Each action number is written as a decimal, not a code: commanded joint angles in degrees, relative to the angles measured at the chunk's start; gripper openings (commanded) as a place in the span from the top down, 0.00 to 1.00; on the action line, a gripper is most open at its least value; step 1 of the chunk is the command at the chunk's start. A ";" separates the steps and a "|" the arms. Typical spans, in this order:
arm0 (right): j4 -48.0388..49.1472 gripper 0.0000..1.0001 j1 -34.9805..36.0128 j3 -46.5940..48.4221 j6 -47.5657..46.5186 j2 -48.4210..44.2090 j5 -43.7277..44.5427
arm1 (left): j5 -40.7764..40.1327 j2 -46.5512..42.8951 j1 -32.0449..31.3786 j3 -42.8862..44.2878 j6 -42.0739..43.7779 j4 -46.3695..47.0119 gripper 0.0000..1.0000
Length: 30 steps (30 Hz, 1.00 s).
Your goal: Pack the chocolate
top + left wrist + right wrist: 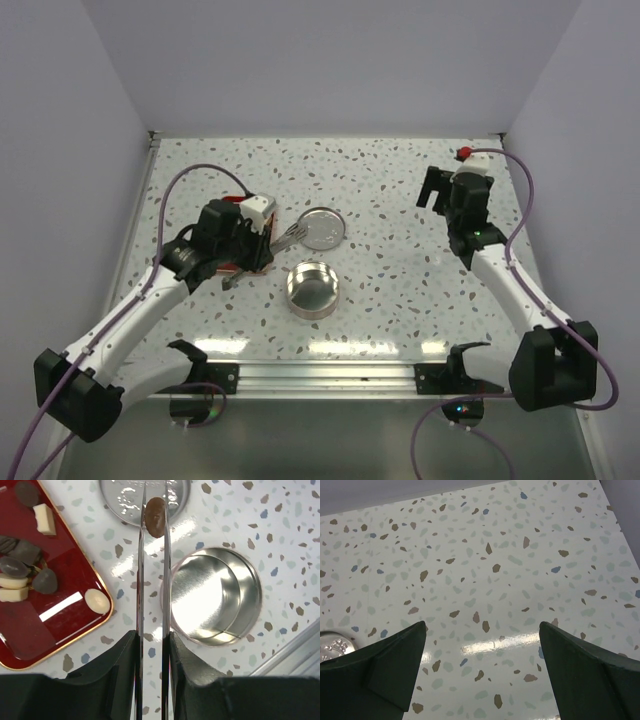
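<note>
My left gripper is shut on thin metal tongs whose tips pinch a brown chocolate chunk, held over the near edge of the tin's lid. The open round tin stands to the right of the tongs and is empty. Several dark and cream chocolate chunks, such as a cream one and a dark one, lie on a red tray. My right gripper is open and empty over bare table at the far right.
The lid lies flat behind the tin; its edge shows in the right wrist view. The red tray is mostly hidden under my left arm in the top view. White walls close the table at the back and sides.
</note>
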 commanded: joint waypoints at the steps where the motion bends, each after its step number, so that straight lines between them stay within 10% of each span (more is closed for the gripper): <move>1: 0.25 0.01 -0.22 2.78 0.56 0.64 0.96 | 0.11 -3.48 -3.70 0.08 -3.97 -2.25 0.70; 20: 0.52 0.01 -0.22 3.57 0.82 4.42 0.34 | -7.19 -7.27 -17.07 -2.64 -20.41 -10.86 0.70; 30: 0.52 0.01 -0.22 3.74 1.00 5.39 0.25 | -11.49 -6.48 -18.48 -1.58 -20.68 -11.39 0.51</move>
